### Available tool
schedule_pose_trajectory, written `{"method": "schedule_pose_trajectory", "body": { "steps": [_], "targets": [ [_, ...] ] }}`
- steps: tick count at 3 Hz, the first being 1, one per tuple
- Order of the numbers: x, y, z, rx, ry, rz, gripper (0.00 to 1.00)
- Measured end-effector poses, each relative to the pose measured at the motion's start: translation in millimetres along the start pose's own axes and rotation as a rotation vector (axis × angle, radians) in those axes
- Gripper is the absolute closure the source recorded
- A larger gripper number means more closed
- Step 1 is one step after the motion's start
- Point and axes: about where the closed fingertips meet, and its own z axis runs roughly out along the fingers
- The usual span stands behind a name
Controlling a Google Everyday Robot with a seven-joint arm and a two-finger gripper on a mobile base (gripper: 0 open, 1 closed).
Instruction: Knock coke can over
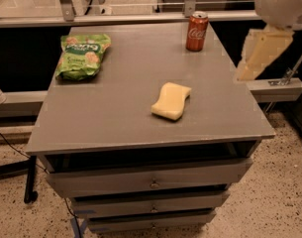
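Camera view, coke can (197,31) upright on table (116,118), far edge, hand (262,53) off right side, grip unclear.

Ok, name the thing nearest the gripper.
The coke can, far right corner; the gripper hovers beside the table's right edge. Sponge and bag lie farther.

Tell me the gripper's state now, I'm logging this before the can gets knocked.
Gripper: off the right edge of the table, apart from the upright coke can; open or closed cannot be told.

The coke can (197,31) stands upright on the table (116,108). The gripper (262,53) hangs right of the can, apart from it.
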Motion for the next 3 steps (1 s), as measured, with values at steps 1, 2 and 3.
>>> {"method": "schedule_pose_trajectory", "body": {
  "steps": [1,2,3],
  "targets": [
    [-29,-52,-1,0.107,-0.140,-0.075,0.00],
    [-29,-51,-2,0.108,-0.138,-0.075,0.00],
    [-30,-59,-12,0.156,-0.169,-0.055,0.00]
  ]
}}
